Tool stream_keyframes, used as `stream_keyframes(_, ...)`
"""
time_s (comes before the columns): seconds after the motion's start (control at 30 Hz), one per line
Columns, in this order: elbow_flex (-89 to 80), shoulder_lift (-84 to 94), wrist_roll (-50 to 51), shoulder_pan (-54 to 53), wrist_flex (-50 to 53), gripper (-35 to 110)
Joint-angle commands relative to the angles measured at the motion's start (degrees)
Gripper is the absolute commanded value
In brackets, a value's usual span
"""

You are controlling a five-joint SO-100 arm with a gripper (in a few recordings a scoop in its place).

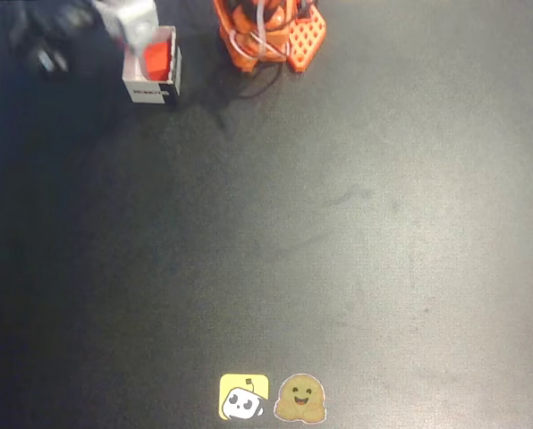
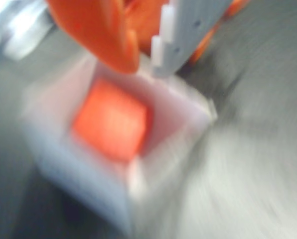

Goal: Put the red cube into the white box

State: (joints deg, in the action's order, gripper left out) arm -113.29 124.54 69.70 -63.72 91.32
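The red cube (image 1: pixel 157 59) lies inside the white box (image 1: pixel 150 89) near the table's top left corner in the overhead view. The box has a dark printed label on its near wall. A motion-blurred gripper (image 1: pixel 131 22) hovers just above the box's far left edge. In the blurred wrist view the red cube (image 2: pixel 111 124) rests on the floor of the white box (image 2: pixel 178 129). Over the box's far rim, the gripper (image 2: pixel 144 62) is open, its orange finger and pale finger slightly apart with nothing between them.
The arm's orange base (image 1: pixel 266 34) stands at the top middle, right of the box. Two stickers, a yellow one (image 1: pixel 243 397) and a brown smiling one (image 1: pixel 300 399), lie at the dark table's near edge.
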Motion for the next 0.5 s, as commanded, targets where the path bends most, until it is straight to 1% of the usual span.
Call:
stream_keyframes(0.0, 1.93, 2.90, -1.58, 16.61, -9.14, 0)
stream_keyframes(0.03, 1.49, 2.90, -2.64, 21.97, -12.92, 0)
stream_keyframes(0.1, 1.05, 2.37, -0.70, 32.43, -18.19, 0)
stream_keyframes(0.13, 0.62, 2.29, -1.14, 36.65, -21.01, 0)
stream_keyframes(0.17, -0.09, 2.29, 1.93, 40.69, -22.41, 0)
stream_keyframes(0.23, -2.99, 3.78, 3.43, 47.02, -27.25, 0)
stream_keyframes(0.37, -13.97, 11.51, 5.89, 54.67, -36.56, 0)
stream_keyframes(0.47, -23.82, 21.80, 6.86, 57.04, -38.85, 0)
